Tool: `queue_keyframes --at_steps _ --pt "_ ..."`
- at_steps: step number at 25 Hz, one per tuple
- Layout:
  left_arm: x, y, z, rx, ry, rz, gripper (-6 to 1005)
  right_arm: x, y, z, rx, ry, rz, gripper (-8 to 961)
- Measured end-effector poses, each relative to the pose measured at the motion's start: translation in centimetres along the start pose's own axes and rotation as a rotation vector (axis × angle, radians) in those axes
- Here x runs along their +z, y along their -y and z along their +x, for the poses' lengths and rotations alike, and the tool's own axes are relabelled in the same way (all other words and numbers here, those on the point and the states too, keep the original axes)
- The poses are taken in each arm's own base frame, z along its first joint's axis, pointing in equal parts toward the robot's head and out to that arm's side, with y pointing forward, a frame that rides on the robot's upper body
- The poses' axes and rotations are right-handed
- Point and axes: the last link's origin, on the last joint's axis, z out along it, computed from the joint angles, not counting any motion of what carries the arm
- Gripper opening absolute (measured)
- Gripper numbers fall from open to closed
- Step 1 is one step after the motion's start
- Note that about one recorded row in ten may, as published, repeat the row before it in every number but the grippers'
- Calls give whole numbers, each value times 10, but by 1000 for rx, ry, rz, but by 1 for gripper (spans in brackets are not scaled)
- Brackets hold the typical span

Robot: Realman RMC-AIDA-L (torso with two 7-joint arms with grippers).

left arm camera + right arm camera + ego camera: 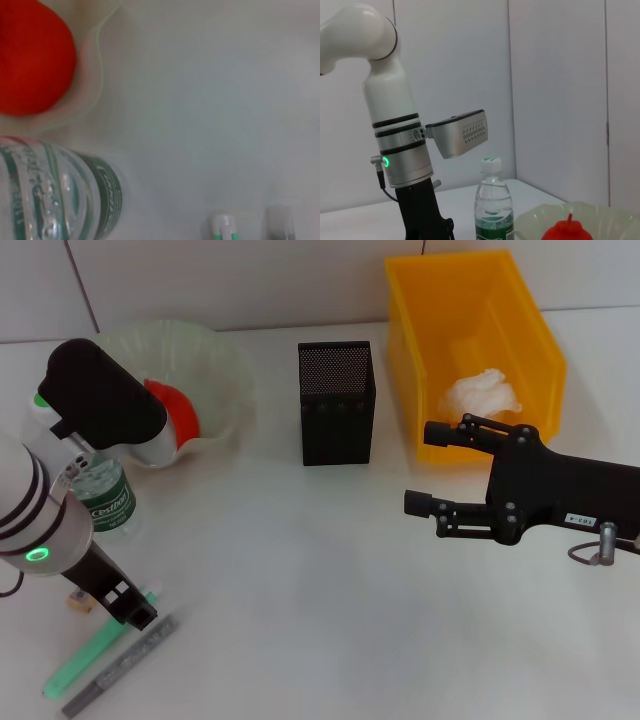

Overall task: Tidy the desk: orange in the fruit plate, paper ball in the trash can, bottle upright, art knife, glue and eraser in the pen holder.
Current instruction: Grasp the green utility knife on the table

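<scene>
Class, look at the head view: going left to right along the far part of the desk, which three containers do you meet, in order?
Fruit plate → black mesh pen holder → yellow trash can.

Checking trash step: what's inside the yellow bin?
The yellow bin holds one white paper ball on its floor. The right gripper covers part of the front wall; nothing else visible inside.

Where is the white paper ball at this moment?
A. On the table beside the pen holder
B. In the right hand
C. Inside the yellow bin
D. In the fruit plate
C: the paper ball lies on the floor of the yellow bin, behind the right hand.
</scene>
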Motion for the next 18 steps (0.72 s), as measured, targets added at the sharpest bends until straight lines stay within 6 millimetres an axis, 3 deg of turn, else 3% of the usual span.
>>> queue_keyframes --at_steps 18 --pt "-5 -2 4 24 33 -8 562 -1 1 0 2 4 8 837"
